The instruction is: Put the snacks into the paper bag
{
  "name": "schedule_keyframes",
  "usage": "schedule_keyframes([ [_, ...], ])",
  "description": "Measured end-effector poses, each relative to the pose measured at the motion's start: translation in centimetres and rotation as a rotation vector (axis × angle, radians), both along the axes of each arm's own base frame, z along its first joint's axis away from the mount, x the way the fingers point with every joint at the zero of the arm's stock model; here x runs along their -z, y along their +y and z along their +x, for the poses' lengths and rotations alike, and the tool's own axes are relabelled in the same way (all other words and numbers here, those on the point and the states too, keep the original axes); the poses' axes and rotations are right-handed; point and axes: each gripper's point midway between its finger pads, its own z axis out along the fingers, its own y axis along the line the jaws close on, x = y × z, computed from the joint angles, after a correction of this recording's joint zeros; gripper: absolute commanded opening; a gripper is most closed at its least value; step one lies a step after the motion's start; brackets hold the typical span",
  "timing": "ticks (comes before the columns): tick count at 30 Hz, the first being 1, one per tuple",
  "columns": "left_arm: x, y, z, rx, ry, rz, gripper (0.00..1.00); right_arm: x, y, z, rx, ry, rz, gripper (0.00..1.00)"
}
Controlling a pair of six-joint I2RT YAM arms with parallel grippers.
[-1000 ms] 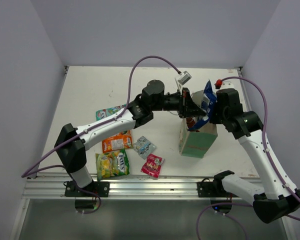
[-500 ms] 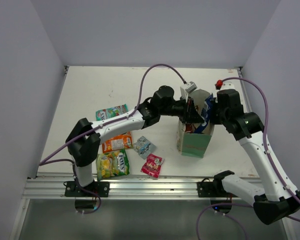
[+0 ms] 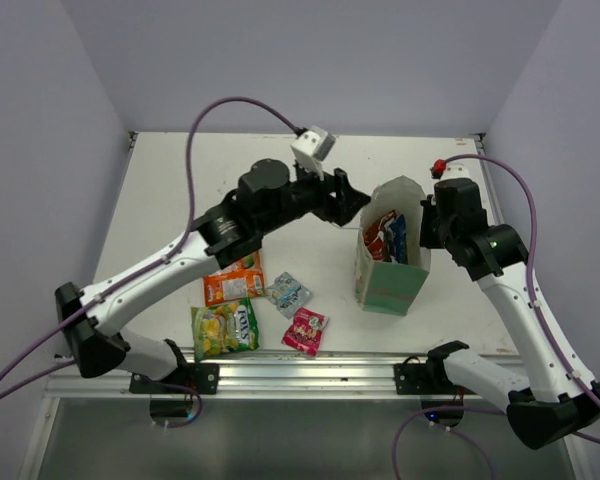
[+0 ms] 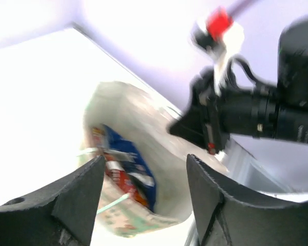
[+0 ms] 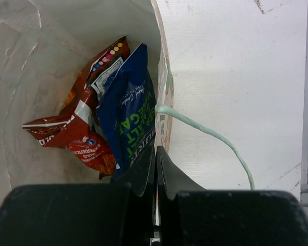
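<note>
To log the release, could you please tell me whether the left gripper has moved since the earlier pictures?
Yes. The left gripper has pulled back leftward, out of the paper bag, farther from the red knob.

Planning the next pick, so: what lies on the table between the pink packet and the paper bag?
Nothing. In the top view, the stretch of table between the pink packet and the paper bag is bare.
</note>
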Motion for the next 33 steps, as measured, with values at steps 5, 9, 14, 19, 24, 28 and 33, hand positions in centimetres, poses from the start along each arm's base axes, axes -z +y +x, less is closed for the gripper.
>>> schedule_keyframes([
  [5, -0.9, 9.7, 3.4, -0.353, -0.059, 0.041, 0.75, 0.0, 0.0, 0.0, 0.000, 0.000, 0.000, 0.00],
  [9, 11.7, 19.8, 10.5, -0.678, 0.109, 0.288, 0.99, 0.0, 0.0, 0.0, 0.000, 0.000, 0.001, 0.00],
  [14, 30.9, 28.7, 8.0, -0.794, 0.498, 0.746, 1.00, 0.0, 0.0, 0.0, 0.000, -0.001, 0.001, 0.00],
  [19, 32.8, 29.9, 6.5, -0.810, 0.525, 0.797, 1.00, 0.0, 0.0, 0.0, 0.001, -0.001, 0.003, 0.00],
  [24, 32.6, 30.3, 8.0, -0.852, 0.482, 0.766, 1.00, 0.0, 0.1, 0.0, -0.001, -0.001, 0.006, 0.00],
  [28, 32.7, 30.6, 8.3, -0.868, 0.461, 0.763, 1.00, 0.0, 0.2, -0.1, -0.006, 0.000, 0.011, 0.00],
  [33, 33.8, 31.0, 9.1, -0.875, 0.439, 0.781, 1.00, -0.1, 0.4, -0.3, -0.019, -0.002, 0.025, 0.00],
])
